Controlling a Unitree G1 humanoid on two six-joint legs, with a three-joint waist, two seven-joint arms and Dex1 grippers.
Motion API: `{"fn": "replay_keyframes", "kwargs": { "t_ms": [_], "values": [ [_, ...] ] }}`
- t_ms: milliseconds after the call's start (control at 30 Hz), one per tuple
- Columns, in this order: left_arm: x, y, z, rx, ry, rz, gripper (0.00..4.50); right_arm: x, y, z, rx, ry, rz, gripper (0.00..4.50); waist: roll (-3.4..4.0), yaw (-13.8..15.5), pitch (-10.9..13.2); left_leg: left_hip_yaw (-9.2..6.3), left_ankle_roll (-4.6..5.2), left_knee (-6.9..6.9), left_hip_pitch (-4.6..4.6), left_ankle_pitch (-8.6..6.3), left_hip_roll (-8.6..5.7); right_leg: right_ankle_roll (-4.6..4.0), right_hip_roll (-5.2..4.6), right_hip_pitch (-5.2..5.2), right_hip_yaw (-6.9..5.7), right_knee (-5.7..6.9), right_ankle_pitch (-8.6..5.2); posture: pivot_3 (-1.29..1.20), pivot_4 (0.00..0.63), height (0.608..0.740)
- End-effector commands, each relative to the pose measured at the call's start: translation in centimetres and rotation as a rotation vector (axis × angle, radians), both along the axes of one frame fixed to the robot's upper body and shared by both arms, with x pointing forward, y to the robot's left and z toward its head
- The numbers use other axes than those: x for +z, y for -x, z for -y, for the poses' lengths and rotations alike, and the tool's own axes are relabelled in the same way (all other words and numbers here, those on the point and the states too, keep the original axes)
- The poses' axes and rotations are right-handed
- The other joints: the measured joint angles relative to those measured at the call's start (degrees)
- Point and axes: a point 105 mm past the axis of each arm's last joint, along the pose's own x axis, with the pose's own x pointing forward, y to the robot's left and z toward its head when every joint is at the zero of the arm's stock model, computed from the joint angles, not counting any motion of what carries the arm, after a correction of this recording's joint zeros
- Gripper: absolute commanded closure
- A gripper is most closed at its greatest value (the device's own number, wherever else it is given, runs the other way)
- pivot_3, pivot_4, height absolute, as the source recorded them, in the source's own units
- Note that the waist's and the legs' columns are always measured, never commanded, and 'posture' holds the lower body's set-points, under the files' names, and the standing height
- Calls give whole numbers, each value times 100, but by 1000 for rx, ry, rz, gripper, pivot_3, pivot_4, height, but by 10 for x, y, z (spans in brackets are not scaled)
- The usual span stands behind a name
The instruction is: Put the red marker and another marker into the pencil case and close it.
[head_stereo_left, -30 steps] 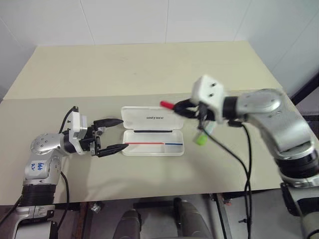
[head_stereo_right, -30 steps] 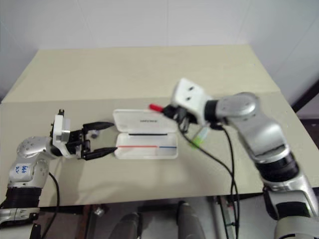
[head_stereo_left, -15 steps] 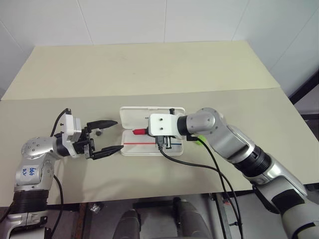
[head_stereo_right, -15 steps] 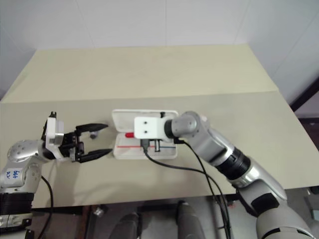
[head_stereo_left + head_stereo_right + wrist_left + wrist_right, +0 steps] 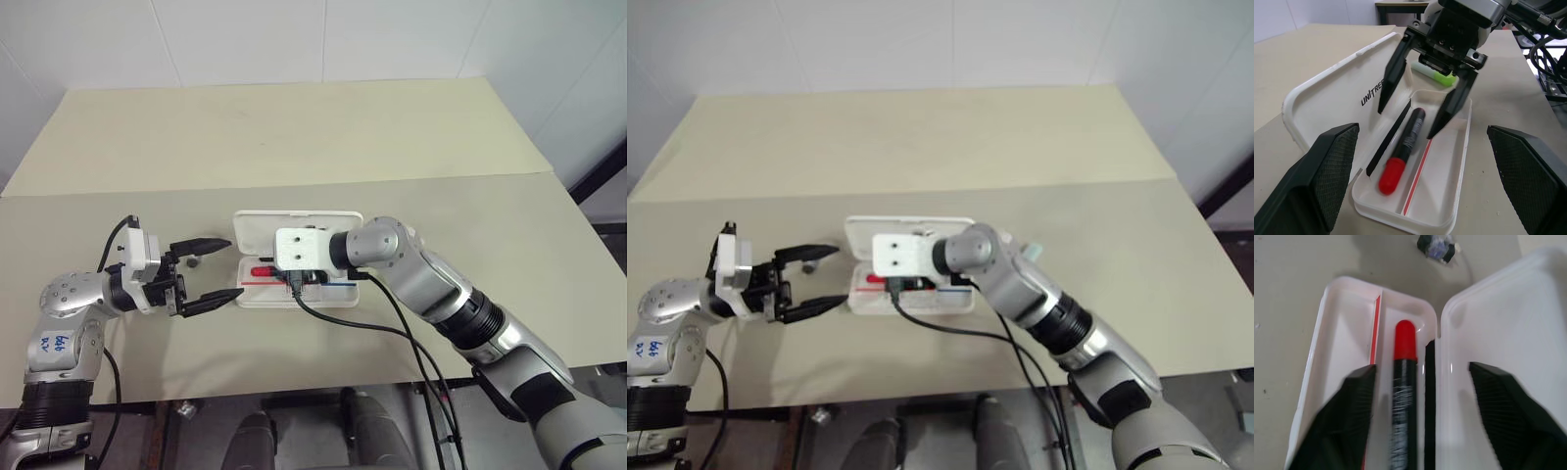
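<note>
With the red marker (image 5: 1402, 150) lying loose in the case (image 5: 1449, 205) tray and the right gripper (image 5: 1415, 115) jaws released astride it, the left gripper (image 5: 217, 267) jaws spread, the green marker (image 5: 1434, 74) beyond looks light, stiff, slick: pinch mid-barrel.

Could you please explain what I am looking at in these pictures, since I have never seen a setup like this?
This is a humanoid robot with two arms, each ending in a two-fingered black gripper. Two pictures come from cameras in its head, looking down on a beige table. The other two come from cameras on its wrists, looking along each gripper's fingers.

On the table lies a white pencil case, open. The red marker lies in its tray. The right gripper hangs just above it with its fingers spread to either side, so nothing is held. The left gripper waits open beside the case, also empty. A green marker lies on the table to the right of the case.
</note>
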Motion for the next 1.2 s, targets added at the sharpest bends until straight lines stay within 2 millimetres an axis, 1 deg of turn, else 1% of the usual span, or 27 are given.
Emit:
{"fn": "replay_keyframes", "kwargs": {
  "t_ms": [33,67,133,200,267,400,467,600,667,800,867,1000,1100,1200],
  "values": [
    [10,3,-2,0,14,39,0,13,7,2,18,-39,8,130,0,2,0,0,0,0,0,0,0,0,0,0,0,0,0,0,150,740],
    [10,2,-1,-1,14,39,0,14,8,3,22,-44,-2,55,0,1,0,0,0,-1,0,0,0,0,1,0,0,0,0,0,150,740],
    [10,2,-1,-4,16,39,0,17,15,5,33,-65,-40,55,0,4,0,0,0,0,0,0,0,0,1,0,0,0,0,0,150,740],
    [10,1,0,-7,18,38,0,23,30,13,70,-105,-126,55,0,9,0,-1,0,-2,-1,0,0,0,1,0,0,-1,0,0,150,740],
    [10,0,1,-9,20,38,0,26,42,22,100,-116,-173,55,0,17,0,0,0,-3,-2,0,0,1,0,0,0,-2,-2,0,150,740],
    [10,-2,2,-12,22,37,0,25,57,64,127,-61,-235,55,-2,78,-1,0,0,-1,-4,0,-1,3,0,3,-2,-11,-3,0,150,740],
    [9,-3,3,-14,23,36,0,24,59,76,126,-37,-249,55,-2,94,0,0,0,0,-4,0,-1,-7,0,5,-2,-15,-10,0,150,740],
    [9,-5,6,-20,28,37,0,16,58,118,126,113,-245,55,-2,88,0,2,0,0,0,0,0,-11,2,5,-1,-12,-13,0,150,740],
    [8,-6,7,-23,30,38,0,9,51,139,120,222,-214,55,-2,73,0,3,0,1,0,0,0,-10,2,6,-1,-15,-14,0,150,740],
    [8,-7,11,-29,37,41,0,-7,23,178,82,432,-117,55,-4,30,-1,7,0,8,2,0,-1,-10,1,15,2,-22,-15,0,150,740],
    [8,-7,12,-30,42,43,0,-12,14,187,87,486,-91,55,-4,5,-1,9,0,11,3,0,-1,-11,1,17,4,-22,-15,0,150,740],
    [7,-5,12,-24,44,45,0,-17,-9,190,111,529,-37,55,-2,-42,0,9,-1,7,8,1,0,-2,3,13,7,-15,-10,0,150,740],
    [7,-3,11,-14,43,46,0,-23,-25,195,88,563,-30,55,-2,-37,0,9,-2,5,12,1,1,7,3,13,7,-7,-5,0,150,740],
    [7,0,8,0,42,48,0,-18,-37,190,86,547,-25,55,-6,-21,-1,8,-4,9,11,2,0,6,2,16,7,-7,-6,0,150,740]
  ]
}}
